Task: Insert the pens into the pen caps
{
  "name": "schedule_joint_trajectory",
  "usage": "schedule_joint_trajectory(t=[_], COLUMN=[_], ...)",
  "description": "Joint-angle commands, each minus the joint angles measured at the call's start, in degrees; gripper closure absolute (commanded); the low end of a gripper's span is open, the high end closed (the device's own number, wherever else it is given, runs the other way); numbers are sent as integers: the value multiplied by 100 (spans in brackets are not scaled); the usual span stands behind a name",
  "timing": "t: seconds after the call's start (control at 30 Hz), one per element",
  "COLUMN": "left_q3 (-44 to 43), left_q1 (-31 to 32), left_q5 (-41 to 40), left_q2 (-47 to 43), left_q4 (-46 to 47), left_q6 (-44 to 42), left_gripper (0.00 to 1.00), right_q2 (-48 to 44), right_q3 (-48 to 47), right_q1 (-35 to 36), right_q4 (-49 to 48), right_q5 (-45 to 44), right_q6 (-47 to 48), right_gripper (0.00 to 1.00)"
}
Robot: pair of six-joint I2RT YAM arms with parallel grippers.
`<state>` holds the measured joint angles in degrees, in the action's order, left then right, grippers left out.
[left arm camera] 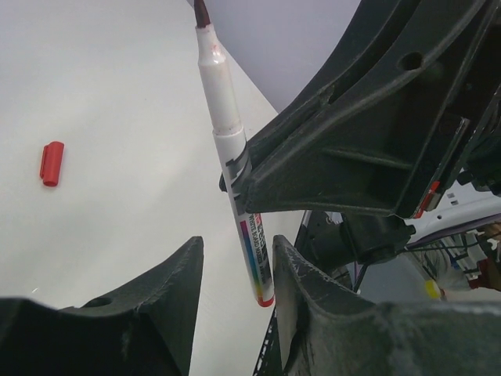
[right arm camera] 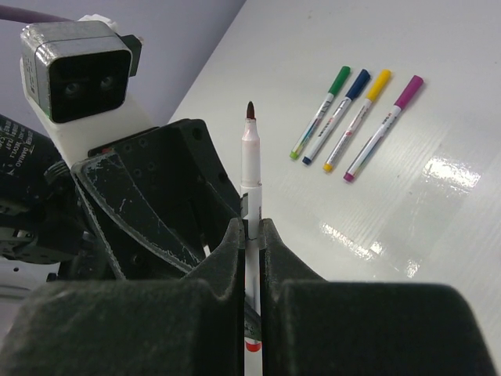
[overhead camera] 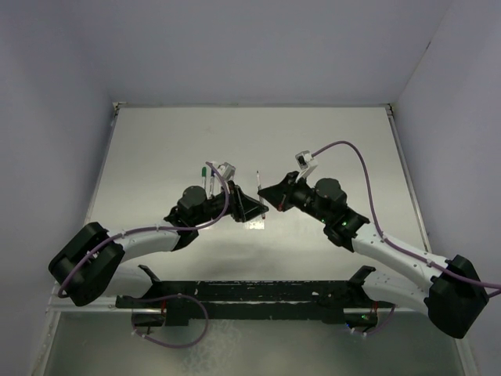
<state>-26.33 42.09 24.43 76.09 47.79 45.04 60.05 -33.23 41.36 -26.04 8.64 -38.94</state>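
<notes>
Our right jaws clamp the bare-tipped red pen [right arm camera: 250,160]; our left jaws, apart, seemingly straddle its tail; red cap [left arm camera: 52,163] well aside.

Red cap [left arm camera: 52,163] — red-tipped white pen [left arm camera: 221,110]

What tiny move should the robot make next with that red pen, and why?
Probably close the left gripper on the lower end of the red pen: its open fingers straddle it, while the right gripper clamps the barrel, bare tip up. That would steady it or hand it over, freeing an arm for the red cap lying loose on the table.
</notes>
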Motion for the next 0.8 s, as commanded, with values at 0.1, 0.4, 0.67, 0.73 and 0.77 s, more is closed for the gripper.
schedule_joint_trajectory(t=[0.1,0.4,0.67,0.73,0.77], left_q3=[-165,-145,45,161,217], left_q1=[21,19,27,19,21], left_q5=[-34,-188,-376,-449,-487], left_q2=[-59,-172,-407,-556,-648], left_q4=[469,478,91,-120,-233], left_q6=[32,43,4,-56,-78], left_gripper=[67,96,100,100,100], right_q2=[2,158,95,1,-59], right_q3=[19,9,-181,-292,-343], right_q1=[80,141,235,251,263], right_q4=[-293,-286,30,299,391], right_q5=[94,102,66,-4,-39], right_q6=[-13,-29,230,368,440], right_gripper=[100,100,98,91,89])
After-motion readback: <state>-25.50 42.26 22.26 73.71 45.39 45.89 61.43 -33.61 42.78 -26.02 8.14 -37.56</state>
